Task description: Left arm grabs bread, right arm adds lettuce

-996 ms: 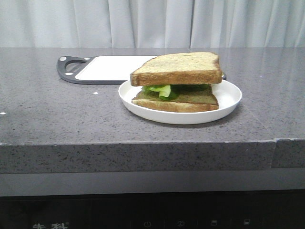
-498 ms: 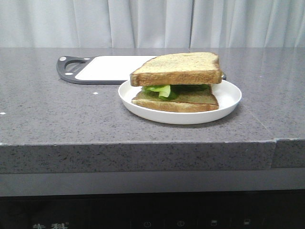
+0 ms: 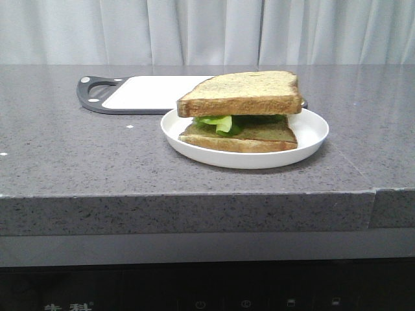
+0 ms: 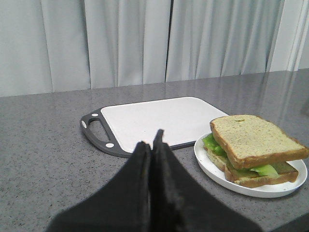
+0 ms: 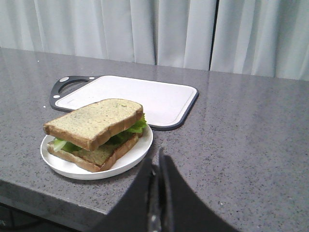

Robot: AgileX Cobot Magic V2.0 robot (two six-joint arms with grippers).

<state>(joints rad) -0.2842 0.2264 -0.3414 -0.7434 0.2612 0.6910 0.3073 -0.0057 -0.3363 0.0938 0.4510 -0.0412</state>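
Observation:
The bread (image 3: 240, 91), a thick tan slice with a brown crust, lies on top of the green lettuce (image 3: 219, 122). Both rest on a thinner slice (image 3: 259, 137) on a white plate (image 3: 314, 133). The stack also shows in the left wrist view, bread (image 4: 251, 137) over lettuce (image 4: 211, 144), and in the right wrist view, bread (image 5: 94, 121) over lettuce (image 5: 137, 126). My left gripper (image 4: 150, 139) is shut and empty, held back from the plate's left side. My right gripper (image 5: 154, 154) is shut and empty, held back from the plate's right side. Neither gripper shows in the front view.
A white cutting board with a black rim and handle (image 3: 149, 91) lies behind the plate, to the left. The grey stone counter ends in a front edge (image 3: 194, 194) close to the plate. Curtains hang behind the counter.

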